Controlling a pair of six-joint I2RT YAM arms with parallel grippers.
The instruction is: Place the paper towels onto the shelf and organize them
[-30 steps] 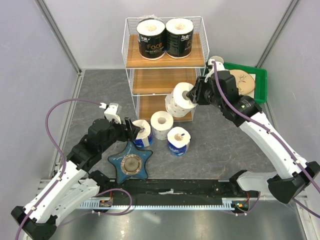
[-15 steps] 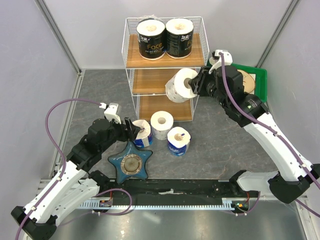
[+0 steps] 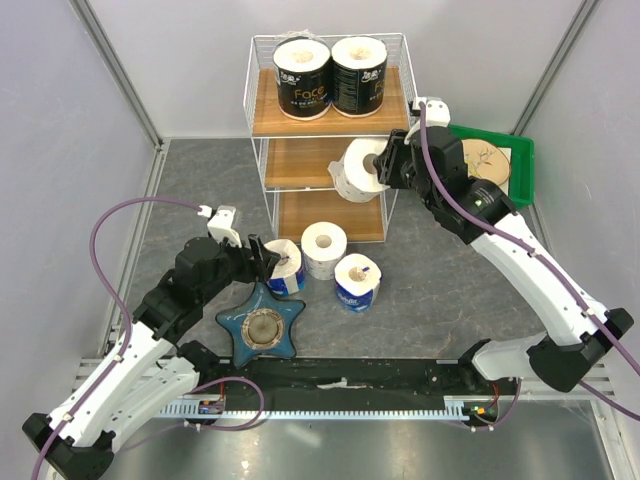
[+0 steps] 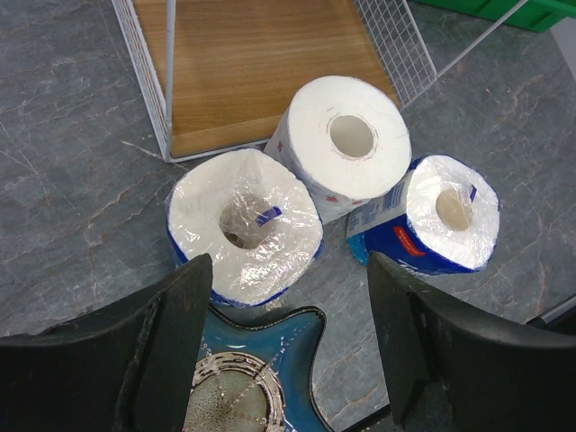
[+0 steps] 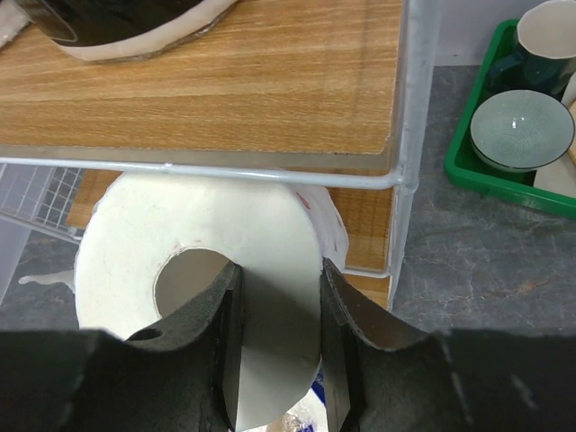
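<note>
The shelf (image 3: 300,162) stands at the back, with two black-wrapped paper towels (image 3: 302,75) (image 3: 359,73) on its top tier. My right gripper (image 3: 385,170) is shut on a white roll (image 3: 356,172), one finger inside the core and one outside, holding it at the front right of the middle tier. The right wrist view shows this roll (image 5: 171,234) just under the top tier (image 5: 270,81), with the gripper (image 5: 279,279) clamping its wall. On the floor stand a blue-white roll (image 4: 245,225), a white roll (image 4: 346,144) and another blue-white roll (image 4: 441,225). My left gripper (image 4: 288,270) hangs open and holds nothing.
A blue star-shaped dish (image 3: 263,330) lies under the left gripper, in front of the floor rolls. A green tray (image 3: 522,160) of dishes sits right of the shelf; a bowl (image 5: 522,130) and a mug (image 5: 549,36) stand in it, near the right arm.
My right arm has carried the white roll upward and to the left, up to the shelf's middle tier. The left arm and the floor rolls have not moved.
</note>
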